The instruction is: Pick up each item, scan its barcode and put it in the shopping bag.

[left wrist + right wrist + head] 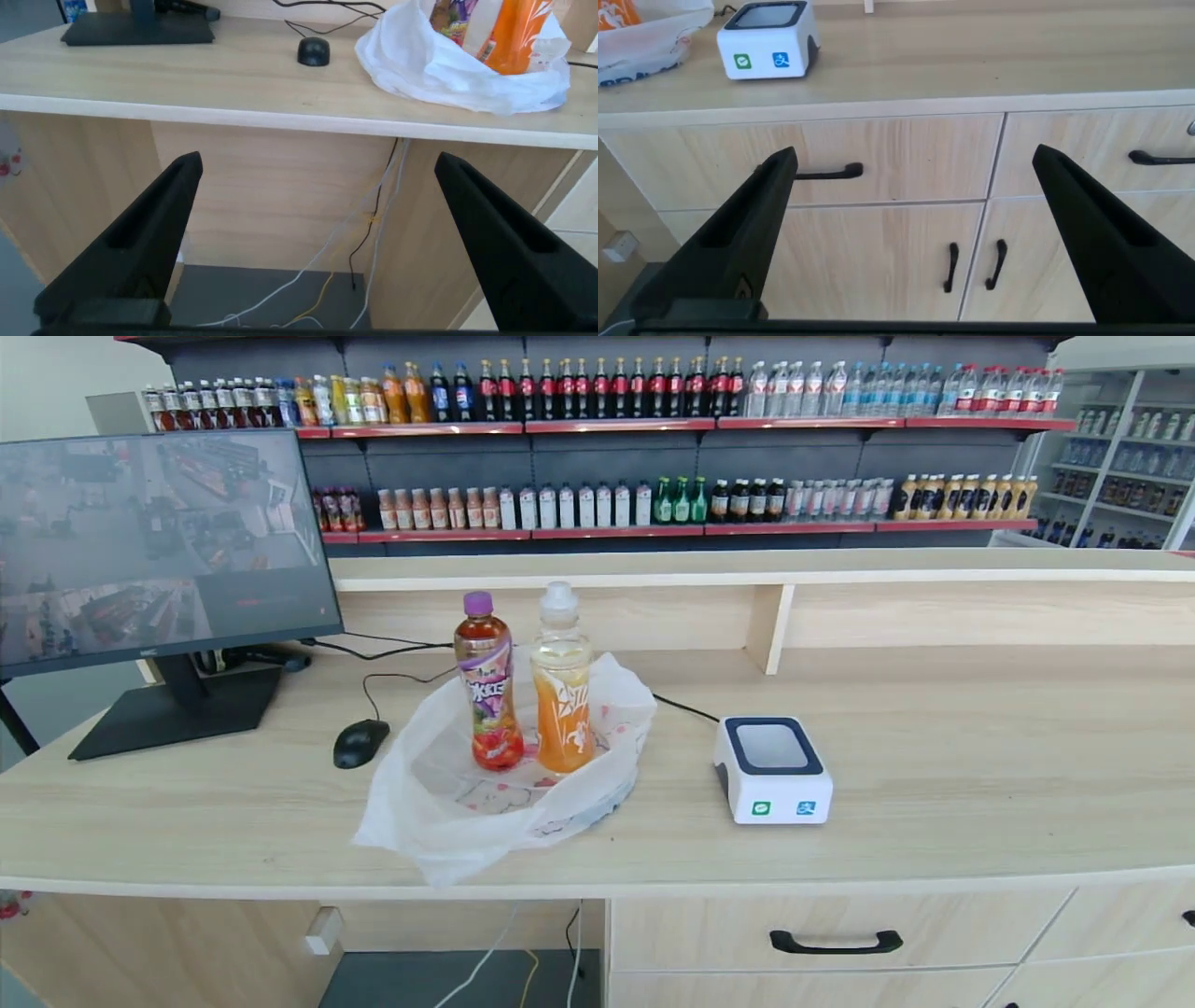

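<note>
The left pincer (313,247) is released, its two dark fingers (140,243) spread wide. It sits lower than the desk (187,79) top and faces the desk's front edge, with the open knee gap and hanging cables (374,224) ahead of it. The right pincer (910,243) is likewise released and low, facing a drawer (878,159) and two cabinet doors (971,266) under the front edge.

On the desk, the white bag (448,803) lies open, its front lip close to the front edge. Two bottles stand upright inside it, side by side: a purple-capped bottle (487,691) on the left and an orange bottle (561,691) on the right. The scanner (772,770) sits just right of the bag, apart from it, and a broad stretch of light wood runs on to its right. A mouse (359,743) lies just left of the bag, and a monitor (159,541) stands farther left.

A raised ledge (747,567) closes the desk's far side. Behind it are shelves (653,425) lined with bottles.
</note>
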Robot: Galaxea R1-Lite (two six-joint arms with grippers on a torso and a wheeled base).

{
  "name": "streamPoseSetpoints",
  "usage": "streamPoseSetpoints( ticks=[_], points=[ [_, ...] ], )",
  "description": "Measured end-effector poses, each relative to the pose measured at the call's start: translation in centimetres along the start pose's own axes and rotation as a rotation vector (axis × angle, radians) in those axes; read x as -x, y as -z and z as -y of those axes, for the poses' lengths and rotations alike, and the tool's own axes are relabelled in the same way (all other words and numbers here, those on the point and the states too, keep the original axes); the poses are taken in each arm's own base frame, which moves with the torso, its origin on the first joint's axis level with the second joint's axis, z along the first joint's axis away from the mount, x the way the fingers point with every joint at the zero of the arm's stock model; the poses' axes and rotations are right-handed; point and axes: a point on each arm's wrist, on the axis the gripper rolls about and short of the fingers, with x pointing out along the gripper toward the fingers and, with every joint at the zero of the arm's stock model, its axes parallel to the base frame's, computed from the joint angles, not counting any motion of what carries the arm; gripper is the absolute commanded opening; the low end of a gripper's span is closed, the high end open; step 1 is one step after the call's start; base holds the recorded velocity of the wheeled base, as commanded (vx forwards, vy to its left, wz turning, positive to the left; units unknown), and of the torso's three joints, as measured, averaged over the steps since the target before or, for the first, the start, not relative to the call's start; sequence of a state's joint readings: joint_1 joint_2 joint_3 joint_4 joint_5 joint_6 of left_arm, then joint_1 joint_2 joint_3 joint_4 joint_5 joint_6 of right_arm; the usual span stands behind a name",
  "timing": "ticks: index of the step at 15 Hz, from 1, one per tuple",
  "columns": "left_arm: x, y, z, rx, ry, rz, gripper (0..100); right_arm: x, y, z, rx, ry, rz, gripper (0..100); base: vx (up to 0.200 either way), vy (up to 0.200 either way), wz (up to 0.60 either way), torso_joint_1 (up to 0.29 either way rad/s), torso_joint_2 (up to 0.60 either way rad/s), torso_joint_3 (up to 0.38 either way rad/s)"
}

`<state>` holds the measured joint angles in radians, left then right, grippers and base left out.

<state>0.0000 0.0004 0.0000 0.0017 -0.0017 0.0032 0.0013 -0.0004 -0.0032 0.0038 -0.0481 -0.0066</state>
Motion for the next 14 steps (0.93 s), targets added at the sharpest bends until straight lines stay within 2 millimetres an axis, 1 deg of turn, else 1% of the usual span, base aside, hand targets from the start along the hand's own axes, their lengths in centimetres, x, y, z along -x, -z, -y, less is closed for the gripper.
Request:
streamPoseSetpoints(
  ticks=[6, 14],
  points=[
    [0.0, 0.0, 0.0, 0.001, 0.0, 0.0, 100, 0.0, -0.01, 0.0, 0.016, 0.0, 0.001, 100, 0.0, -0.2, 0.0, 0.001, 0.0, 0.0],
    [0.0, 0.01, 0.0, 0.001, 0.001, -0.001, 100, -0.01, 0.0, 0.0, 0.011, -0.001, 0.0, 100, 0.0, 0.0, 0.0, 0.0, 0.0, 0.0]
  ],
)
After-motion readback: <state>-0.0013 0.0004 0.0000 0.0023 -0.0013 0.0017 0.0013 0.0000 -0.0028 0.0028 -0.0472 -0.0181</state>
